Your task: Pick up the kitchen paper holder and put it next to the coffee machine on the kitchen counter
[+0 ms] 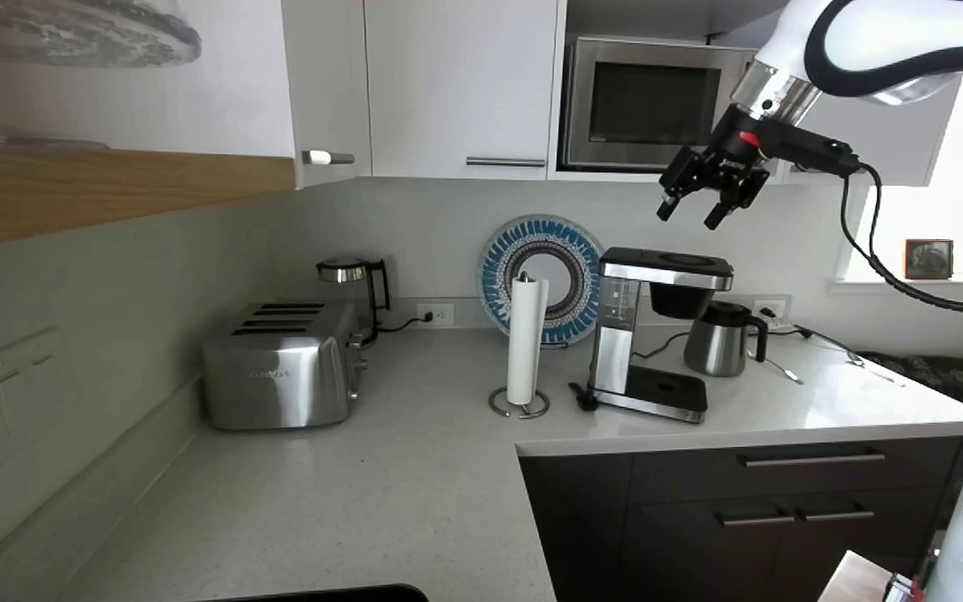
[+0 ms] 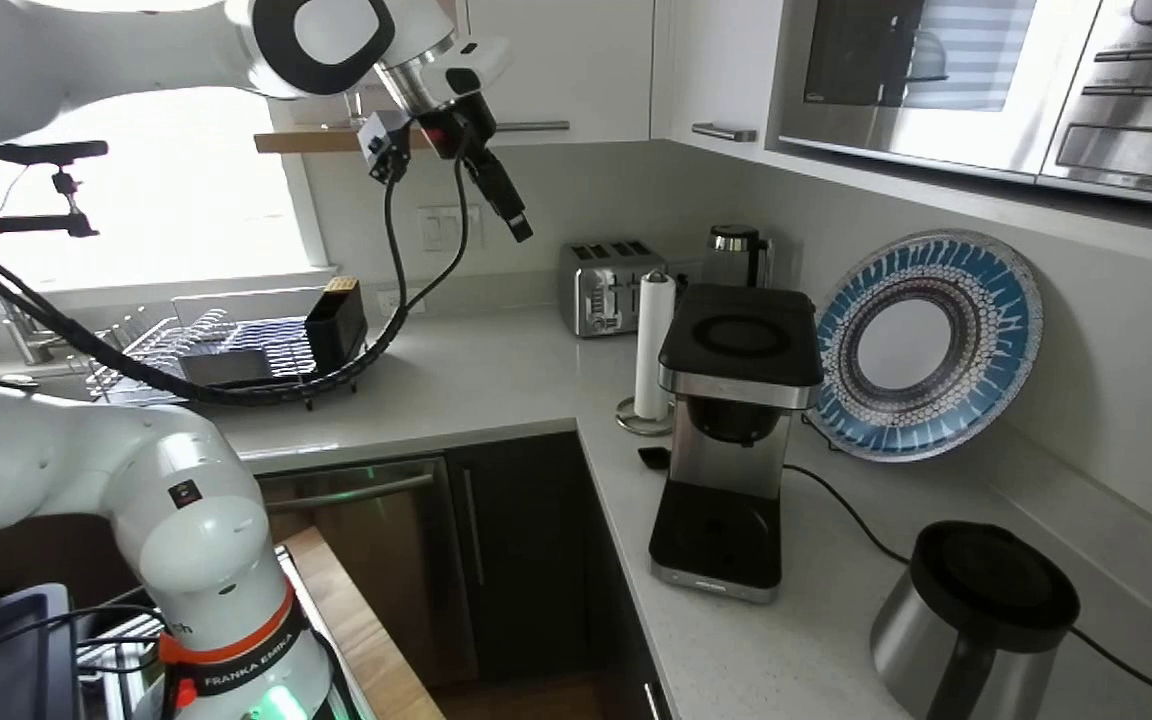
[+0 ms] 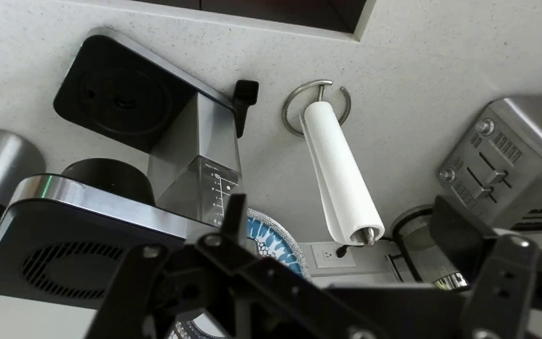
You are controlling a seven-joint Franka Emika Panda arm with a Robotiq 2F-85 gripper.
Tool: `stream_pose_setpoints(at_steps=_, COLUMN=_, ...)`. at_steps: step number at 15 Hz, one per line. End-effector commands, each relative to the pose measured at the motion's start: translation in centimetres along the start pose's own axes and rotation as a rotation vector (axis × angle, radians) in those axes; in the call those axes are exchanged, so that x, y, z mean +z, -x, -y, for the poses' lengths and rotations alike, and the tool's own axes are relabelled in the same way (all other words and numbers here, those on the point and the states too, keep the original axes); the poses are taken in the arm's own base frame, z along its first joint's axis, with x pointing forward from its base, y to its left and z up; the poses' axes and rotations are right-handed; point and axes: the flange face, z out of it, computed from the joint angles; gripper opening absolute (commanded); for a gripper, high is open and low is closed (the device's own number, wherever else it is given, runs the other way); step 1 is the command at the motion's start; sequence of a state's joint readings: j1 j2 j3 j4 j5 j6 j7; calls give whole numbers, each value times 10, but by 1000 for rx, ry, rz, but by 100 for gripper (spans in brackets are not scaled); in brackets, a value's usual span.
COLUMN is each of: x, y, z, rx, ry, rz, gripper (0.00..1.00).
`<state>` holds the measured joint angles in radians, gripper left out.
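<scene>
The kitchen paper holder, a white roll on a silvery ring base, stands upright in both exterior views point(image 1: 526, 343) point(image 2: 652, 345) and in the wrist view point(image 3: 341, 174). It is a short gap from the black and silver coffee machine point(image 1: 667, 266) point(image 2: 741, 340) point(image 3: 120, 94). Both stand on the light grey kitchen counter point(image 1: 348, 502) point(image 2: 526, 370) point(image 3: 417, 70). The steel pot point(image 1: 714, 344) point(image 2: 971, 630) stands apart beside the machine. My gripper point(image 1: 689, 216) point(image 2: 520, 226) point(image 3: 339, 214) is open and empty, high above the counter. In the wrist view the roll's top shows between the spread fingers, not touched.
A black scoop point(image 1: 584, 396) point(image 3: 244, 101) lies between the holder and the machine. A blue patterned round plate point(image 1: 498, 259) point(image 2: 1011, 330) leans on the wall behind. A steel toaster point(image 1: 277, 376) and a kettle point(image 1: 348, 276) stand near the corner. A microwave point(image 1: 657, 100) and cabinets hang above.
</scene>
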<state>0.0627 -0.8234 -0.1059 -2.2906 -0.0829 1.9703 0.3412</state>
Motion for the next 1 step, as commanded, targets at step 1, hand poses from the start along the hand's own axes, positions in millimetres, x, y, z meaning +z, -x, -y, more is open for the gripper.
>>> stream_pose_setpoints(at_steps=1, x=1, y=-1, z=1, rx=-5, ry=-1, rz=5, gripper=100)
